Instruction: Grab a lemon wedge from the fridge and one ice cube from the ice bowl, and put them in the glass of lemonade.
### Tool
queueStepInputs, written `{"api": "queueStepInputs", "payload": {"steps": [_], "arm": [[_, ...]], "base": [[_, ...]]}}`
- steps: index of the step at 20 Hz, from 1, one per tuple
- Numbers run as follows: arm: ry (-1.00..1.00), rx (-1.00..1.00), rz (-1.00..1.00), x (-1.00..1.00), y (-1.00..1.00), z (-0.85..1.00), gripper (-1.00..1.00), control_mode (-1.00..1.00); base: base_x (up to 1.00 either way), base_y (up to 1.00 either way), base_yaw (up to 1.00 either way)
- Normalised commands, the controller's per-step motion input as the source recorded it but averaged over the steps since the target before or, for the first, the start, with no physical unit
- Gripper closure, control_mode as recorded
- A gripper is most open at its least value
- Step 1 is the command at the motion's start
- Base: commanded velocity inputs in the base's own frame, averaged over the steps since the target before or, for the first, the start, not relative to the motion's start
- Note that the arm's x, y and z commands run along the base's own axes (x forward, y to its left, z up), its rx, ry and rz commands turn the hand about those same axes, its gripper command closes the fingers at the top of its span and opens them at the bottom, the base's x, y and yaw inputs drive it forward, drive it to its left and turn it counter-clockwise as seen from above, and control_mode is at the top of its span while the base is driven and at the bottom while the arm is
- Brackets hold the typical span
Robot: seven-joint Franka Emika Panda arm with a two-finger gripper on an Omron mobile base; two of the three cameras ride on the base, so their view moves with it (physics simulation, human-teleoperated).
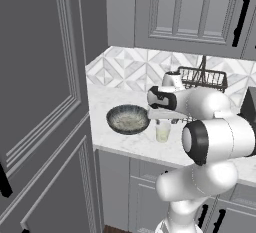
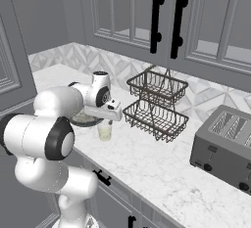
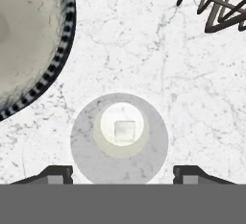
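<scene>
The glass of lemonade (image 3: 120,131) stands on the marble counter, seen straight down from the hand view, and a small pale ice cube (image 3: 124,130) lies inside its mouth. My gripper (image 3: 122,174) hangs directly above the glass, its jaws wide open with nothing between them. From the base cameras the gripper (image 1: 161,121) (image 2: 105,120) hovers just over the glass (image 1: 163,132) (image 2: 104,132). The ice bowl (image 1: 128,119) (image 3: 29,35) sits right beside the glass, to its left, and is partly hidden behind my arm (image 2: 82,121). The lemon wedge and the fridge are out of view.
A two-tier black wire basket (image 2: 157,105) (image 1: 202,79) stands behind and right of the glass. A dark toaster (image 2: 223,146) sits farther right. A tall dark panelled wall (image 1: 40,102) bounds the counter on the left, and cabinets hang overhead.
</scene>
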Motion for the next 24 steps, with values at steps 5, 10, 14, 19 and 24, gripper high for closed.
{"api": "queueStepInputs", "payload": {"steps": [5, 10, 14, 19, 24], "arm": [[0.00, 0.00, 0.00, -0.08, 0.00, 0.01, -1.00, -1.00], [-0.03, 0.05, -0.05, -0.55, -0.13, 0.00, -1.00, -1.00], [-0.05, 0.11, -0.07, -0.65, -0.41, 0.01, -1.00, -1.00], [-0.08, 0.07, -0.02, -0.57, -0.10, 0.10, -1.00, -1.00], [-0.10, 0.08, -0.03, -0.63, -0.11, 0.11, -1.00, -1.00]], "base": [[0.00, 0.00, 0.00], [0.00, 0.00, 0.00], [0.00, 0.00, 0.00], [0.00, 0.00, 0.00], [0.00, 0.00, 0.00]]}}
